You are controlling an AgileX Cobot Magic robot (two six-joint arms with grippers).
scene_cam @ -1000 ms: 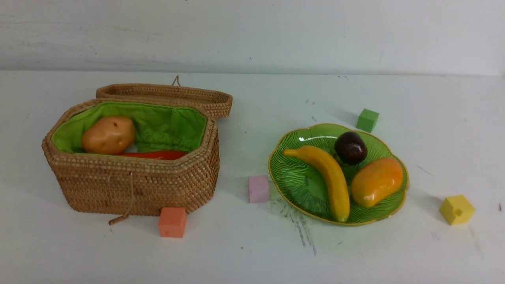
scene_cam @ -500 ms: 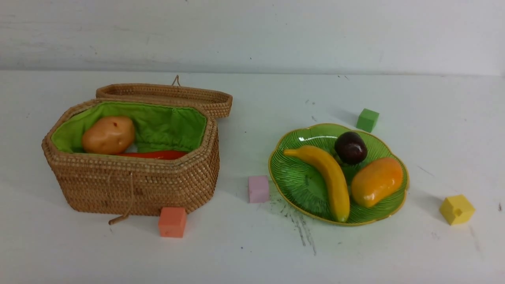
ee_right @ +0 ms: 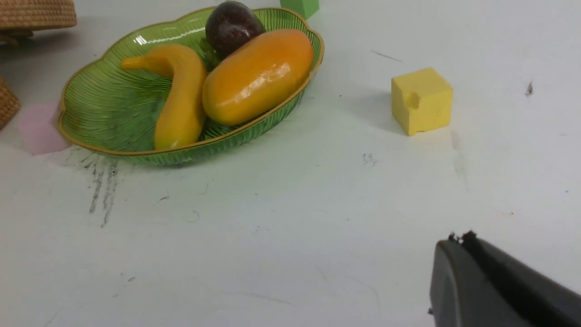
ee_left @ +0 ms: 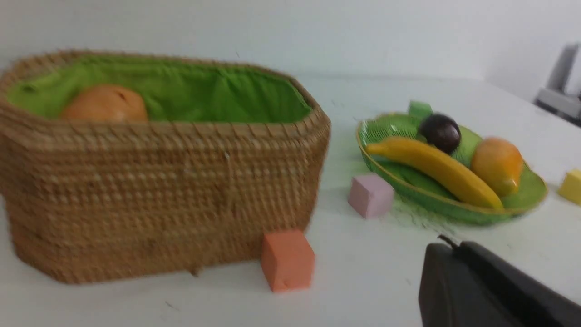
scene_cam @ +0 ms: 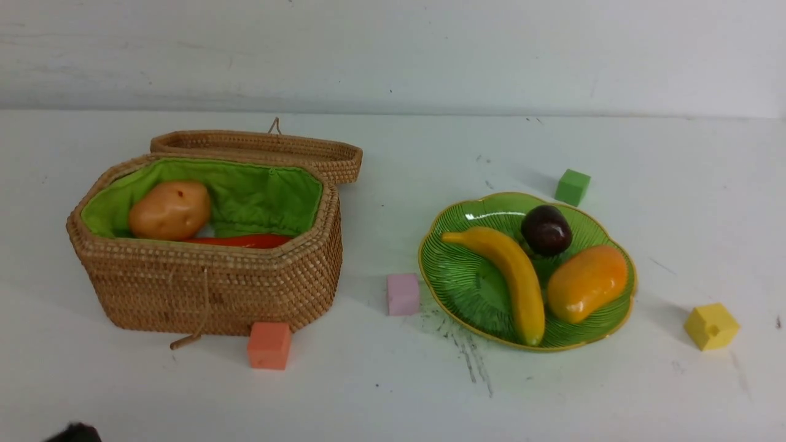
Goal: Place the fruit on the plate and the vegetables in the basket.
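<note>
Little is left to go wrong: a stray arm sweep could nudge the plate (scene_cam: 466, 288) and roll the mangosteen (scene_cam: 546, 229) off. The banana (scene_cam: 509, 276) and mango (scene_cam: 586, 282) lie on it too; the potato (scene_cam: 169, 210) and red pepper sit inside the basket (scene_cam: 215, 288). Both pairs of fingers, left gripper (ee_left: 454, 254) and right gripper (ee_right: 458, 247), are closed on nothing, well apart from everything, low over the counter (scene_cam: 393, 393).

A white tabletop (scene_cam: 393, 393), scuffed with dark streaks (scene_cam: 466, 353) near its centre, runs back to a plain pale wall (scene_cam: 393, 55) under soft, even light. At the far right of the left wrist view, a blurred grey object (ee_left: 560, 91), possibly equipment, stands beyond the table.
</note>
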